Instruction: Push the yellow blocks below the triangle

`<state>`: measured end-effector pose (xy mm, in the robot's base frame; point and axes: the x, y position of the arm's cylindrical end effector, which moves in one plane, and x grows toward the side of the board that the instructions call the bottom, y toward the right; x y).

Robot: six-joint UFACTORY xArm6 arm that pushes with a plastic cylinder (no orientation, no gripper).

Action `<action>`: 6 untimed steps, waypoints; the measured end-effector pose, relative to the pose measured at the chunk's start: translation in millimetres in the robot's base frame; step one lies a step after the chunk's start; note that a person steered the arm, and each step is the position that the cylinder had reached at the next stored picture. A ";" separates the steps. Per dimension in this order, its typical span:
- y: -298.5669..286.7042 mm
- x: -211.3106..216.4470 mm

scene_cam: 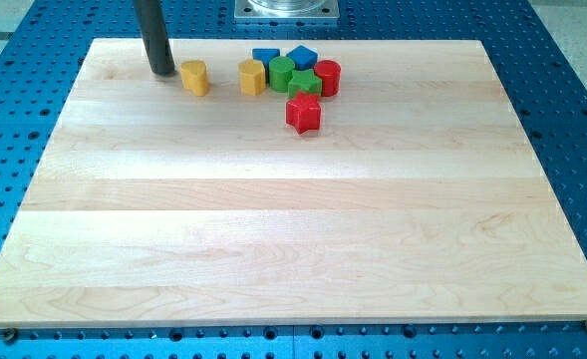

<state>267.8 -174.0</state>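
Note:
My tip [161, 72] rests on the board near the view's top left, just left of a yellow block [194, 77], with a small gap between them. A second yellow block [252, 77] lies to the right of the first and touches a cluster of blocks. The cluster holds a blue triangle-like block [265, 57], a blue block [303, 57], a green block [282, 72], a second green block [304, 84] and a red cylinder [328, 77]. A red star-like block [303, 113] sits just below the cluster.
The wooden board [293, 219] lies on a blue perforated table [562, 90]. A metal base plate [287, 9] stands at the view's top centre, beyond the board's top edge.

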 end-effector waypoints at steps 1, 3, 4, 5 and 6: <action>49.5 13.5; 109.2 32.2; 90.3 82.9; 88.6 115.2; 90.8 118.4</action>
